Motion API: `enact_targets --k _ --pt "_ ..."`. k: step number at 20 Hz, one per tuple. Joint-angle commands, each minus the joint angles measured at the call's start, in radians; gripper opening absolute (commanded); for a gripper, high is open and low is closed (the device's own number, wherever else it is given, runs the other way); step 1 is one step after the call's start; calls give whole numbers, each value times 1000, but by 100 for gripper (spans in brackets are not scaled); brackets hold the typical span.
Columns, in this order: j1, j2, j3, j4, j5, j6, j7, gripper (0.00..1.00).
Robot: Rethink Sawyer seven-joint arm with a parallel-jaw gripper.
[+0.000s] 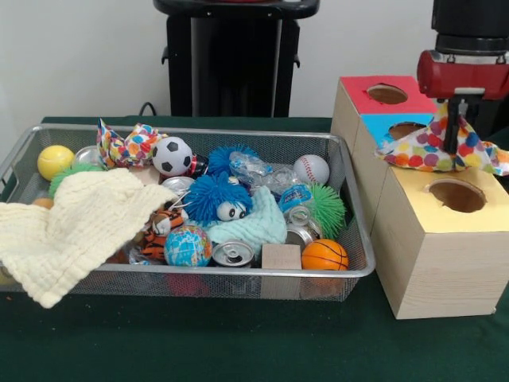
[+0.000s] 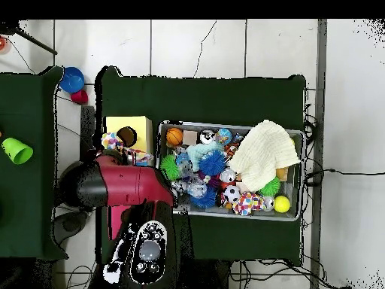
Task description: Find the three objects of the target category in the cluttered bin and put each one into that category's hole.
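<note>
Gripper (image 1: 455, 131) fingers pinched on a confetti cloth (image 1: 433, 147), white with bright coloured patches, draped above the yellow-surround hole (image 1: 456, 195), another confetti cloth (image 1: 127, 146) bunched in the wire mesh bin (image 1: 359, 243)

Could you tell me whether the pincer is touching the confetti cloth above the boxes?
Touching: the front view shows the pincer pinching the confetti cloth, which hangs from it.

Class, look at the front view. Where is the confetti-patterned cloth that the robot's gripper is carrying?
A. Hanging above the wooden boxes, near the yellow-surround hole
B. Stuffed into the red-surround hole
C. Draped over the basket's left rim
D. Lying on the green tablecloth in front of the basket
A: the confetti cloth hangs from the gripper over the boxes, just behind the yellow-surround hole, not yet in it.
</note>
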Motion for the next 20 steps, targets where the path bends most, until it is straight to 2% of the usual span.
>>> enact_targets --k 1,3,5,8,11,15,20 --pt "39 121 39 -107 42 -58 212 0" --pt "71 150 -23 -139 29 -87 222 0" --pt "69 165 -30 -151 19 -94 207 0" --pt "52 173 -2 -152 20 -42 181 0" --pt "32 174 6 -193 14 38 141 0" --pt "19 184 8 -199 11 58 135 0" --pt "32 151 -83 -183 -28 97 128 0"
